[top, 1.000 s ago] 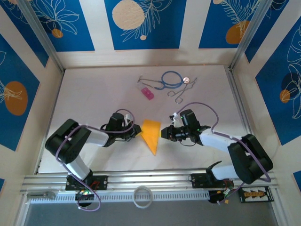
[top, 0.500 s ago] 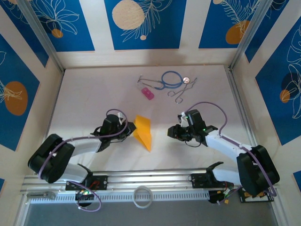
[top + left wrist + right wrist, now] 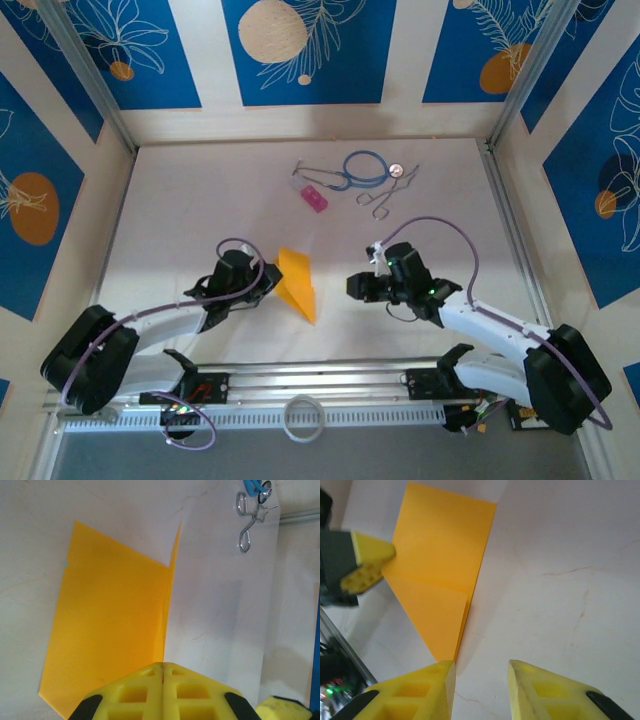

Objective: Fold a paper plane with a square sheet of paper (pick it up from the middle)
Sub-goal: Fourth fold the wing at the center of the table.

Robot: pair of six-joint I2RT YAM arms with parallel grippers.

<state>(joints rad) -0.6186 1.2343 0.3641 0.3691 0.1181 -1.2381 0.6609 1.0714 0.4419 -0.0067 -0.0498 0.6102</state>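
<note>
The orange-yellow sheet of paper (image 3: 297, 283) is held up off the white table, folded into a wedge that narrows to a point toward the near edge. One flap stands up along the centre crease (image 3: 170, 580). My left gripper (image 3: 270, 282) is shut on the paper's left edge, and the crease runs straight into its closed fingertips (image 3: 163, 664). It also shows as a yellow finger (image 3: 380, 555) at the paper's side. My right gripper (image 3: 352, 287) hangs open to the right of the paper, apart from it. The paper's point (image 3: 445, 650) ends just beside its left finger (image 3: 437, 680).
At the back of the table lie a small pink block (image 3: 314, 198), a blue looped tube (image 3: 365, 167), metal forceps (image 3: 385, 195) and the tube's round metal chest piece. A white ring (image 3: 303, 417) sits on the front rail. Side walls border the table left and right.
The left gripper has drawn the paper to the left, still shut on it. The right gripper has opened a little wider.
</note>
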